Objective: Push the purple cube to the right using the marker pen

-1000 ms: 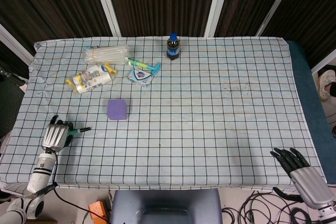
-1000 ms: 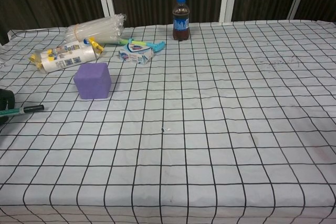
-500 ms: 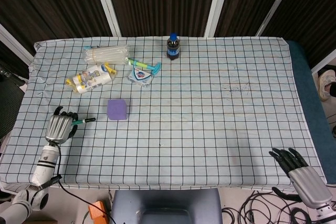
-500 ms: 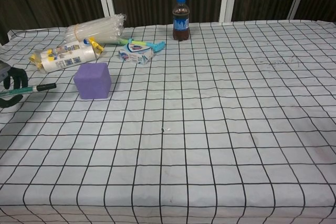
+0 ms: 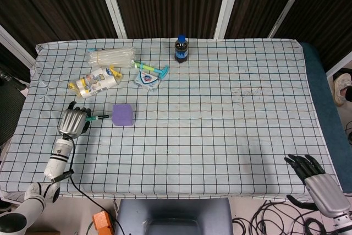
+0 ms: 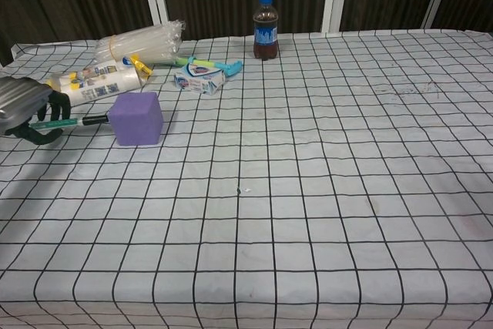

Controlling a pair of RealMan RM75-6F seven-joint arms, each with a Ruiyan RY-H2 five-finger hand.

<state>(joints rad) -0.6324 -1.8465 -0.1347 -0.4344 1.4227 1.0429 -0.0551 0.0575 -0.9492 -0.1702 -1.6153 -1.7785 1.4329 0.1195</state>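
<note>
The purple cube (image 5: 122, 115) (image 6: 136, 119) sits on the checked cloth at the left of the table. My left hand (image 5: 74, 122) (image 6: 27, 107) is just to its left and grips a green marker pen (image 5: 98, 118) (image 6: 73, 121). The pen lies level, and its black tip points right and reaches the cube's left face. My right hand (image 5: 316, 177) hovers at the table's near right corner with its fingers apart, holding nothing. The chest view does not show it.
Behind the cube lie a clear pack of white rolls, a clear bag of tubes (image 5: 111, 56), a small white packet (image 5: 147, 78) and a green-handled tool (image 5: 154, 69). A cola bottle (image 5: 181, 49) stands at the back centre.
My left hand has carried the pen forward and to the right, from the near left edge up to the cube's left face. The cube and my right hand have stayed put.
</note>
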